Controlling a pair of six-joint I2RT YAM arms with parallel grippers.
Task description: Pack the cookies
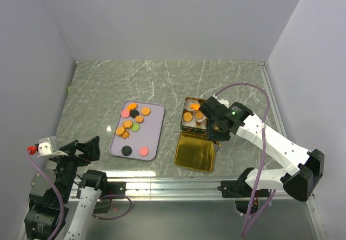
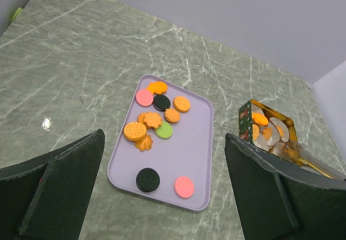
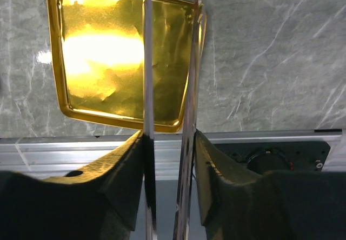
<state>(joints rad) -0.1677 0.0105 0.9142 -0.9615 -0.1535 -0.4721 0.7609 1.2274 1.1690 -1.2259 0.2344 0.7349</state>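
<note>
Mostly the cookies (image 2: 153, 120) lie in a loose cluster on the lavender tray (image 2: 200, 159) left of the middle of the worktop (image 1: 108, 83). Orange ones bunch at the far end with a pink, a black and a green among them, and another black and another pink sit apart near the front edge. A few orange ones already lie in the green tin (image 2: 246, 122) just right of the tray, nested among white paper cups (image 2: 278, 129), which I judge are there to keep them separated. The tin's gold lid (image 3: 108, 61) lies inside-up in front of it, away from the opening. My right pincer (image 3: 169, 137) is closed on a pair of thin shiny tongs (image 3: 147, 61), held over the lid and reaching toward the tin, presumably so flat discs can be lifted without crushing. The tips run out of the wrist view, so I cannot tell whether they carry a cookie. My left pincer (image 2: 163, 136) hangs spread wide and empty at the near left corner, well back from the tray and off the route between tray and tin. The tin's wall and the cups are what the tongs must clear.
</note>
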